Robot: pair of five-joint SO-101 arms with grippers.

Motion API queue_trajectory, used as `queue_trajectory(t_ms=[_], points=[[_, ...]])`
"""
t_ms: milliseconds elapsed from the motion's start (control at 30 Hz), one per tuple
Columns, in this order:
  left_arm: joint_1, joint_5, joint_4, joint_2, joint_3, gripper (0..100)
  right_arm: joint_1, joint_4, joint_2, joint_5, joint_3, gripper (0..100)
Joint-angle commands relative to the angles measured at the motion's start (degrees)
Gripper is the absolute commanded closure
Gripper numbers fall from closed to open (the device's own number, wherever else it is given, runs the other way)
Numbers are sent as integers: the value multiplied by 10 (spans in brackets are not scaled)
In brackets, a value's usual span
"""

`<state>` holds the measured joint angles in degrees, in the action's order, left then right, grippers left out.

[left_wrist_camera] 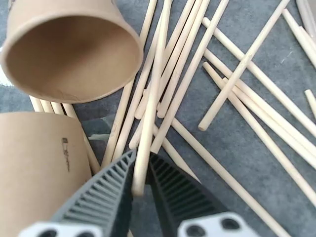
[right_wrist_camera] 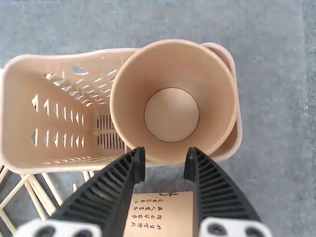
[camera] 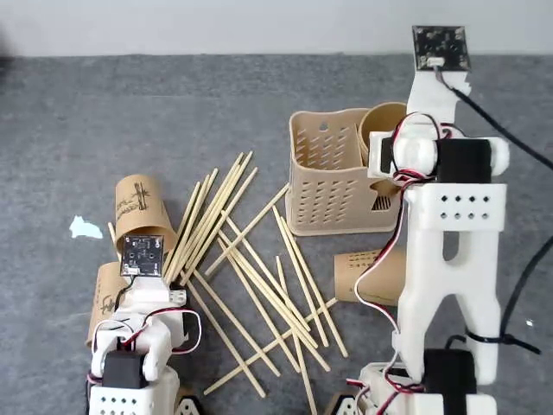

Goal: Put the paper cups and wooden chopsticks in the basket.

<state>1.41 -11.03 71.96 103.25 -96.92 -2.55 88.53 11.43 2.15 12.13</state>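
- My left gripper [left_wrist_camera: 141,157] is low over the table [camera: 69,130], its fingers pinched together on the end of one chopstick [left_wrist_camera: 153,98].
- Just beside that gripper, two paper cups lie on their sides: the printed cup [left_wrist_camera: 34,168] and the open-mouthed cup [left_wrist_camera: 69,49], which rests partly on some sticks.
- The loose chopsticks [camera: 259,277] lie scattered and crossing on the table between the two arms.
- A third cup [camera: 371,277] lies on its side near my right arm, in front of the basket [camera: 333,186].
- The basket stands upright, with the upright cup [right_wrist_camera: 173,103] in its end compartment.
- My right gripper [right_wrist_camera: 165,155] hangs over that cup's near rim, its fingers spread apart and gripping nothing.
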Motion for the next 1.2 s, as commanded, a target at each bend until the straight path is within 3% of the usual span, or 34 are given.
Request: queue_trajectory(t_ms=[0,100,367,733,1167], points=[[1,-1,2,9,5,988,-1,7,46,-7,14,859],[1,-1,2,9,5,988,-1,12,107,-10,11,859],[1,-1,2,9,5,988,-2,145,189,-10,0,859],[1,-1,2,9,5,988,41,138,321,-30,-275,860],[1,-1,2,9,5,988,86,-90,341,-27,-546,859]])
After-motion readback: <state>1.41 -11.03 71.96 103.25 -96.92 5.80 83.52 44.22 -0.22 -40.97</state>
